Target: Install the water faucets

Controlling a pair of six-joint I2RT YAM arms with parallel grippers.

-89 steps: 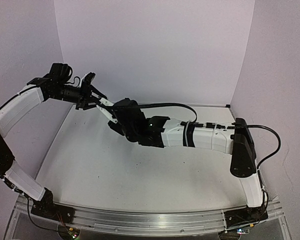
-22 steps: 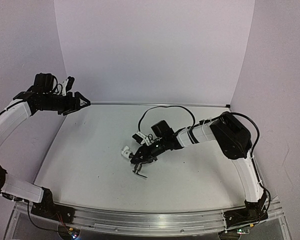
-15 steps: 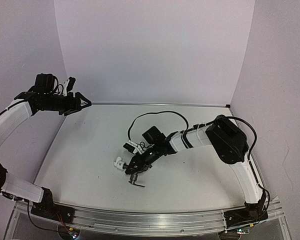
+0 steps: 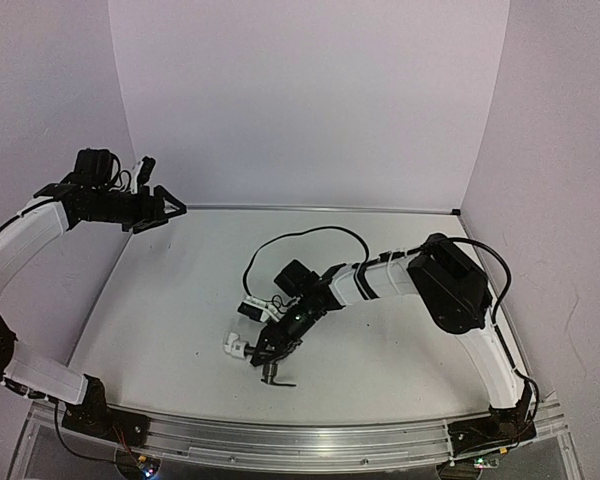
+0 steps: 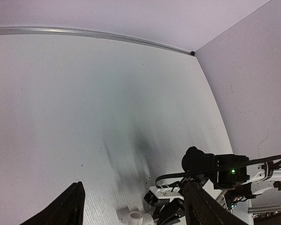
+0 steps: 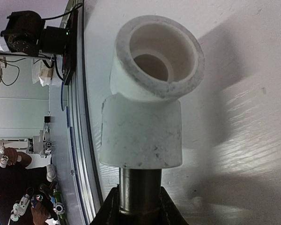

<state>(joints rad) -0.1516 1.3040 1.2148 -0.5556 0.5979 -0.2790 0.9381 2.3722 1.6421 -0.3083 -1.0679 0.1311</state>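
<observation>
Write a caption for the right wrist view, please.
Right gripper shut on the metal stem of a white elbow fitting, socket facing the camera.

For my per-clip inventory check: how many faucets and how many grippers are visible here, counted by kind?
Faucet: 1, a white fitting on a metal stem
Grippers: 2, left gripper and right gripper
Total: 3
</observation>
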